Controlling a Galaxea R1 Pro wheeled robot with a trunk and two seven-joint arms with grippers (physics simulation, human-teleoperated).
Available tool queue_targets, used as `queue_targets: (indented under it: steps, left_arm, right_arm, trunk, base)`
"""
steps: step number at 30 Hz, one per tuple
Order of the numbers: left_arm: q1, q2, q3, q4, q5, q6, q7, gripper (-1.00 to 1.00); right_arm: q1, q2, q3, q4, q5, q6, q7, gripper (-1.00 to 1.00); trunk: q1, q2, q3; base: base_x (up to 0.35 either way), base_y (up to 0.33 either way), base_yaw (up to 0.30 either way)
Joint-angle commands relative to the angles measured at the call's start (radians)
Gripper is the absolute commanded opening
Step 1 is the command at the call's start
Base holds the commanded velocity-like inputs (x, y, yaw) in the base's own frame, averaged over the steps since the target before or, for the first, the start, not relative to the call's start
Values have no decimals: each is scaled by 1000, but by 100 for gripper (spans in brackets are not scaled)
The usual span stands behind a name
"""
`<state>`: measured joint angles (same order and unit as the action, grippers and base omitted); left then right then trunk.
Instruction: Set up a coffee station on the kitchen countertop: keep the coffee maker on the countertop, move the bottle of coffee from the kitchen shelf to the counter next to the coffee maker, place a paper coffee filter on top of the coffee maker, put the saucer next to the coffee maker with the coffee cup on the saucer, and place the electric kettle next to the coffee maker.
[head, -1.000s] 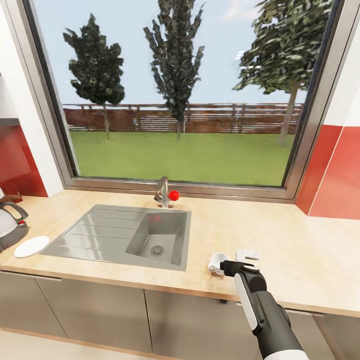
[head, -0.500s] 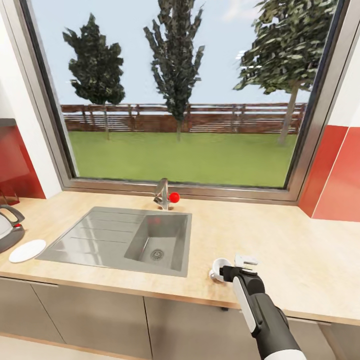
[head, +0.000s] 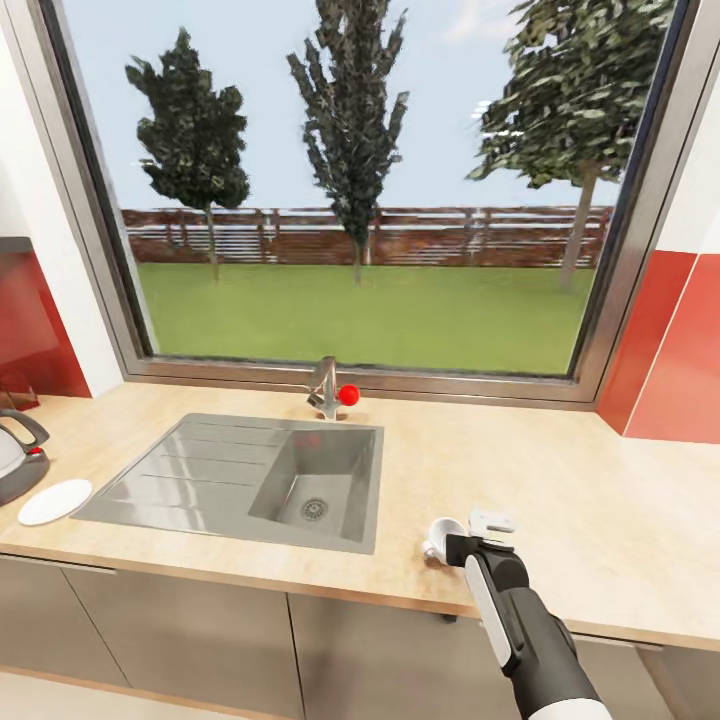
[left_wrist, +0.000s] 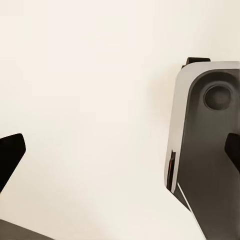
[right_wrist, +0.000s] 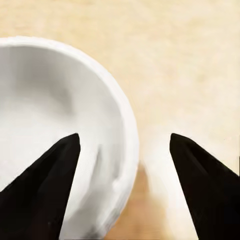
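Observation:
The white coffee cup (head: 445, 530) stands on the tan countertop (head: 560, 480) near its front edge, right of the sink. My right gripper (head: 458, 545) is at it, open. In the right wrist view one black finger (right_wrist: 45, 190) is inside the coffee cup (right_wrist: 60, 100) and the other is outside its wall. The paper coffee filter (head: 492, 521) can't be made out. At far left sit the white saucer (head: 54, 500) and the electric kettle (head: 15, 455), cut by the frame edge. My left gripper (left_wrist: 120, 152) hangs open over pale floor. The coffee maker and bottle of coffee are out of view.
A steel sink (head: 170, 475) with drainboard is set into the counter, with a faucet (head: 325, 385) with a red knob behind it under a large window. Red wall panels flank both ends. Bare counter extends right of the cup.
The camera moved slightly closer after the earliest frame. My right gripper has moved in slightly on the cup, so that it now straddles the wall.

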<state>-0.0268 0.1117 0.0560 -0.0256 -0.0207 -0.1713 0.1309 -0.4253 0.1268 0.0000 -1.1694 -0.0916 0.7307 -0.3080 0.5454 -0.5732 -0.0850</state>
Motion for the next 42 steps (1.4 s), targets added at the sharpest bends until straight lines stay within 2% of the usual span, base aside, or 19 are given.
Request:
queue_targets:
  steps: [1,33,36,39,40,42]
  left_arm:
    - [-1,0,5,1,-2,-4,1,100]
    - [-1,-2,5,-1,-2,-5,1,100]
    - [-1,-1,5,-2,-1,-5,1,100]
    - [-1,-1,5,-3,-1,-5,1,100]
    - [-1,-1,5,-3,-1,-5,1,100]
    - [-1,-1,5,-3,-1,-5,1,100]
  right_arm:
    - [-1,0,0,-1,-10,3,-8,-100]
    - [-1,2,4,-10,-11,3,-7,-100]
    - [-2,2,5,-55,-12,3,-7,-100]
    - [-3,2,6,-154,-13,3,-7,-100]
    - [-4,2,8,-217,-13,3,-6,-100]
    - [-4,2,10,-255,-13,3,-6,-100]
  trunk:
    - [0,-2,-2]
    - [0,-2,-2]
    - [0,-2,-2]
    - [0,-2,-2]
    - [0,-2,-2]
    - [0,-2,-2]
  base:
    - [0,0,0]
    - [0,0,0]
    - [0,0,0]
    - [0,0,0]
    - [0,0,0]
    - [0,0,0]
